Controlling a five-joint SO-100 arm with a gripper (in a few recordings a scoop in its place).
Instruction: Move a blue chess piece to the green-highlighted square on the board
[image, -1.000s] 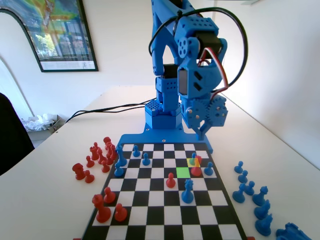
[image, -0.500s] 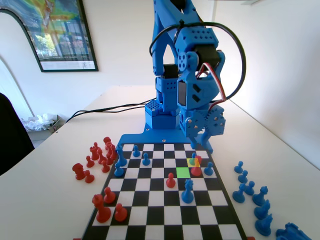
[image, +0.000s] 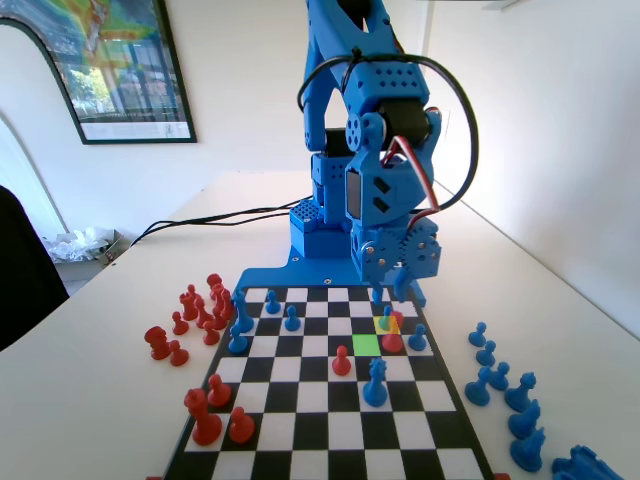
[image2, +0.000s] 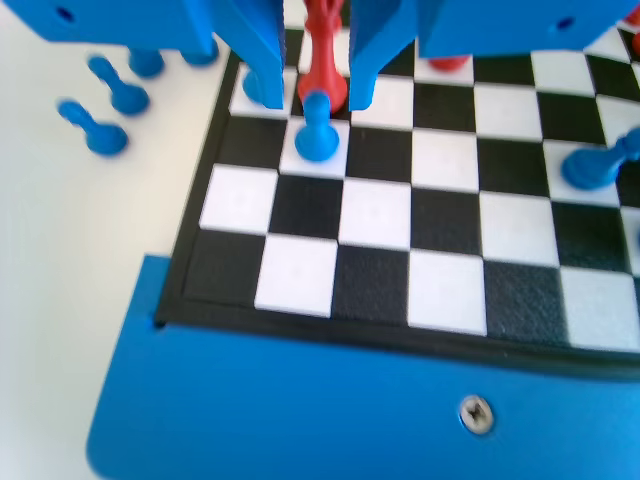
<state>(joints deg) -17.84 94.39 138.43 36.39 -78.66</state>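
Where the fixed view looks along the board (image: 300, 430), seen at the far end: blue arm, with gripper (image: 392, 292) hanging low over the far right squares. Just below it, on the yellow-tinted square (image: 387, 323), a small blue pawn (image: 385, 318) close behind a red piece (image: 393, 335). Next to it on the left and one row nearer, the green-highlighted square (image: 366, 344), bare. Spare blue pieces (image: 500, 390) on the table at right.

Seen in the wrist view: gripper (image2: 310, 95) with jaws apart, holding nothing. Between the jaws, the red piece (image2: 322, 60) and just in front of it the blue pawn (image2: 317, 128), standing upright on a white square, apart from both jaws.
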